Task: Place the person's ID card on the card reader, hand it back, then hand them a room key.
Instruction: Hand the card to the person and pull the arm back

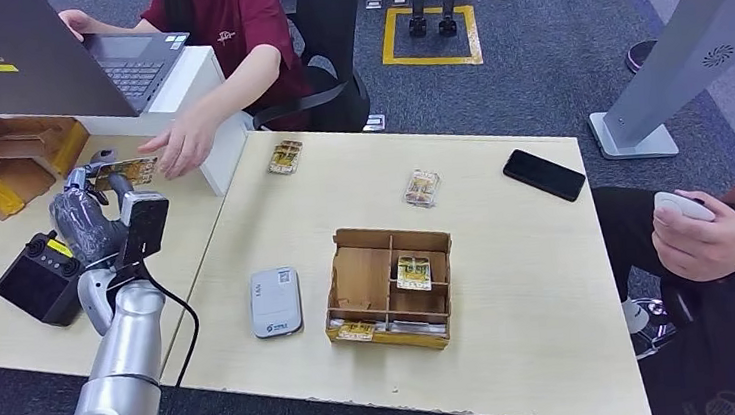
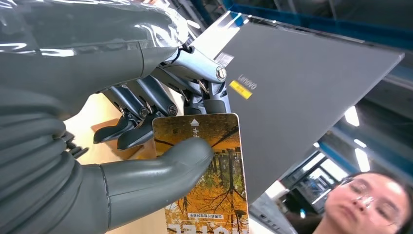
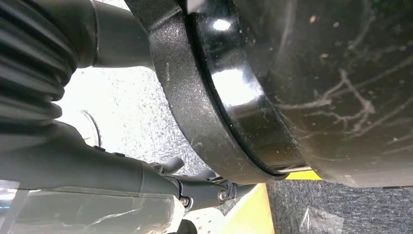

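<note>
My left hand (image 1: 101, 196), at the upper left of the frame, pinches the orange autumn-tree printed room key card (image 2: 207, 170) between thumb and fingers (image 2: 146, 105), held up beside the grey laptop lid (image 2: 311, 92). A person's outstretched hand (image 1: 180, 144) is close to the card's far edge. The white card reader (image 1: 275, 301) lies at lower centre on the pale wooden bench (image 1: 522, 294), just left of the brown divided cardboard tray (image 1: 362, 280). Whether my right hand (image 3: 195, 187) has its fingers open or closed, I cannot tell.
</note>
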Tool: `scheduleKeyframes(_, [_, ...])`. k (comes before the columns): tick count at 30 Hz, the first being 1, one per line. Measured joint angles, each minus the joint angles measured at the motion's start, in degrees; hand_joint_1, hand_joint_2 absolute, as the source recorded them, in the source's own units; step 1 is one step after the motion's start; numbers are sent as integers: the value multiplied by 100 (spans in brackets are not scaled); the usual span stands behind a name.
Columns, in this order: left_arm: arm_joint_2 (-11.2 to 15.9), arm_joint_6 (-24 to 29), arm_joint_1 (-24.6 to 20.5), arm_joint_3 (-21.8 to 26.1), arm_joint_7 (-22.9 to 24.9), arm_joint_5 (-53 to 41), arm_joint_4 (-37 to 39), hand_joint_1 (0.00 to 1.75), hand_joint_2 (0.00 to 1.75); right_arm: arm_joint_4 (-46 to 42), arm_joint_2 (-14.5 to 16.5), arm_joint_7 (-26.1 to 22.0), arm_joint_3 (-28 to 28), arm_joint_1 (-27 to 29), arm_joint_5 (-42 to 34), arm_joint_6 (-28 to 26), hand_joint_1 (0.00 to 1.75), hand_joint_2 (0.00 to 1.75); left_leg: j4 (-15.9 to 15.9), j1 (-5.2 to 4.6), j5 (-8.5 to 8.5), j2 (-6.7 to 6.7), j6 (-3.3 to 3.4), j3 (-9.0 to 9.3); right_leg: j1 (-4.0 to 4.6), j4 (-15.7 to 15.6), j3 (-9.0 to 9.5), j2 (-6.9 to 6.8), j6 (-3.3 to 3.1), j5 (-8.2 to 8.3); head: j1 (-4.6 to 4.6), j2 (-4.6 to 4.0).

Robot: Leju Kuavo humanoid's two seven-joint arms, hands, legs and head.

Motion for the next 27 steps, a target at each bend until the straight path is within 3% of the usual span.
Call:
scheduleKeyframes(8, [-169, 0, -86, 311, -63, -182, 272, 175, 175, 0, 0, 3, 14, -6, 0, 3, 0, 175, 0, 0, 0, 1, 0, 0, 0, 0, 0, 1, 0, 0, 0, 0])
scheduleKeyframes(12, [-215, 0, -109, 322, -135, -145, 356, 0, 175, 0, -1, 0, 14, -5, 0, 3, 0, 175, 0, 0, 0, 4, 0, 1, 0, 1, -1, 6, 0, 0, 0, 0])
scheduleKeyframes(17, [-222, -80, -102, 288, -193, 499, 412, 0, 175, 0, -7, -21, 14, -4, -23, -5, 0, 175, 0, 1, 0, 2, 0, 0, 0, 0, -1, 4, 0, 0, 0, 0])
scheduleKeyframes(21, [-212, -599, 5, 57, 208, 1420, 287, 0, 175, 0, -9, 24, 14, 9, -87, -45, 0, 175, 0, 1, 0, 1, 0, 0, 0, 0, -1, 4, 0, 0, 1, 0])
scheduleKeyframes(27, [-98, -1596, 818, -806, 510, 2330, -907, 0, 175, 3, -9, 31, 6, 75, -257, -184, 0, 175, 0, -1, -3, 4, 1, -2, 0, -1, -1, 6, 0, -1, -1, 0])
